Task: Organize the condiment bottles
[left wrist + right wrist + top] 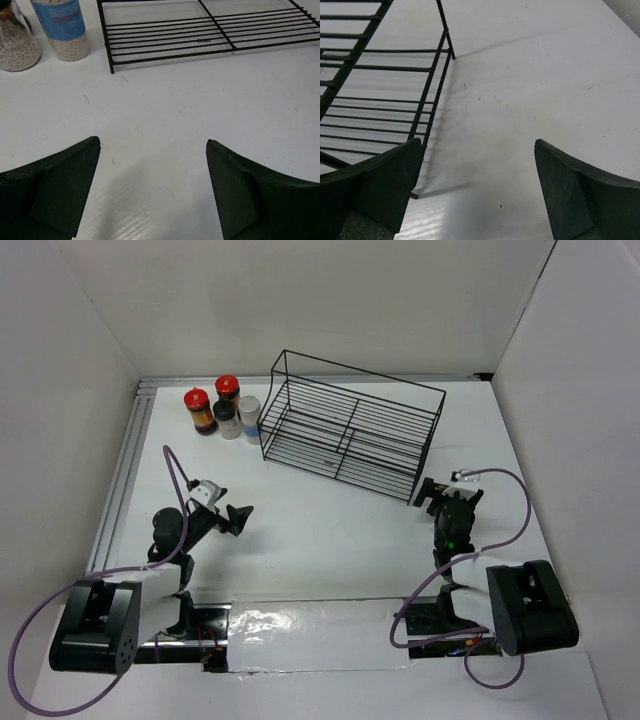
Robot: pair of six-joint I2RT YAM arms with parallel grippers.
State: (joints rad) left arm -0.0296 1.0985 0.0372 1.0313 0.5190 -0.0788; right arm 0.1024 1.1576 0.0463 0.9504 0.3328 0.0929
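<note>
The condiment bottles stand grouped at the back left: two red-capped jars (198,410) (227,390), a black-capped clear jar (229,421) and a white-capped jar (249,418). The left wrist view cuts off their tops, showing a jar of pale beads (17,47) and a blue-labelled jar (62,27). My left gripper (240,520) (153,142) hangs open over bare table, well short of them. My right gripper (445,495) (477,142) is open too, empty, just off the near right corner of the black wire rack (350,430).
The wire rack (210,35) (427,90) sits slanted at the back centre, right of the jars. White walls close the back and both sides. A metal rail (125,470) runs along the left edge, and shiny tape (320,625) covers the near edge between the arm bases.
</note>
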